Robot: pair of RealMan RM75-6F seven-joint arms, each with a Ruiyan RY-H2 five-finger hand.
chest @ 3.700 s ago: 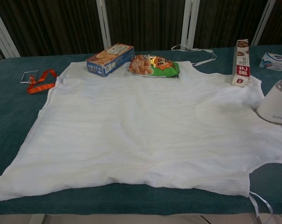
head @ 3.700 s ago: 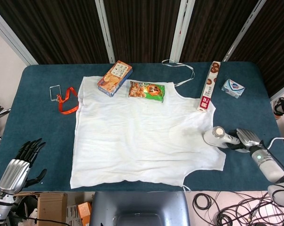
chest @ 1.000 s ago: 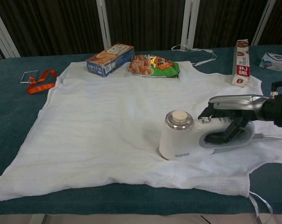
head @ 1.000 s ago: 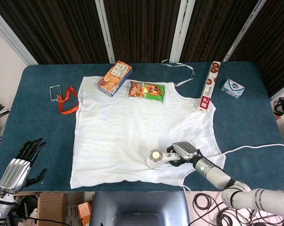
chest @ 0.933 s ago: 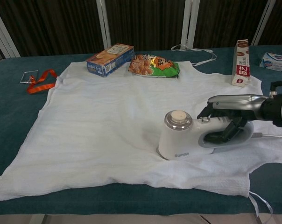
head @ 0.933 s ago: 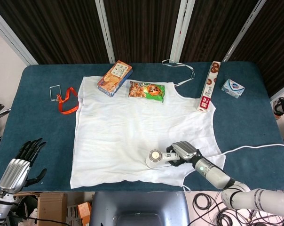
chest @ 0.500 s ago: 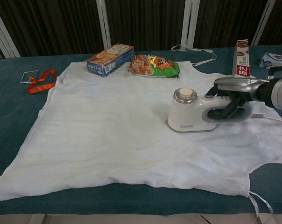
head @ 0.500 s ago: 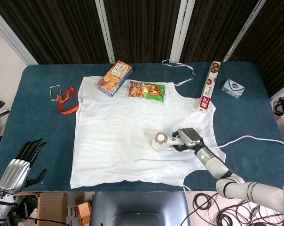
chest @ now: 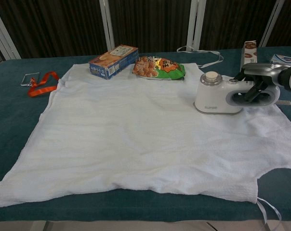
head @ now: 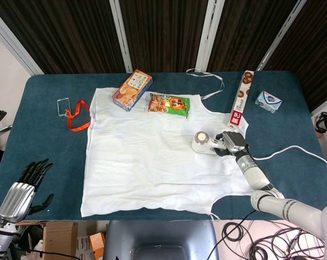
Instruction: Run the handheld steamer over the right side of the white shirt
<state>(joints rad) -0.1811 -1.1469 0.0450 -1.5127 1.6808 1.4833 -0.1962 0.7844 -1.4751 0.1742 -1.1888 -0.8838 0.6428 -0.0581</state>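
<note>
The white shirt [head: 152, 157] [chest: 136, 139] lies flat across the blue table. A white handheld steamer [head: 204, 142] [chest: 218, 96] rests on the shirt's right side, up near the armhole. My right hand [head: 232, 142] [chest: 261, 82] grips its handle, fingers wrapped through the loop. The steamer's cord [head: 293, 149] trails off to the right over the table. My left hand [head: 24, 189] hangs off the table's near left corner with fingers apart, holding nothing; the chest view does not show it.
A snack box [head: 132, 89] and a green snack bag [head: 169, 104] lie on the shirt's top edge. A long red-and-white carton [head: 240, 105] lies just beyond the steamer. A tissue pack [head: 268, 101] sits far right, an orange lanyard [head: 77, 116] at the left.
My right hand has slid the steamer from the shirt's right edge in over the cloth, then up toward the armhole. The left hand has not moved.
</note>
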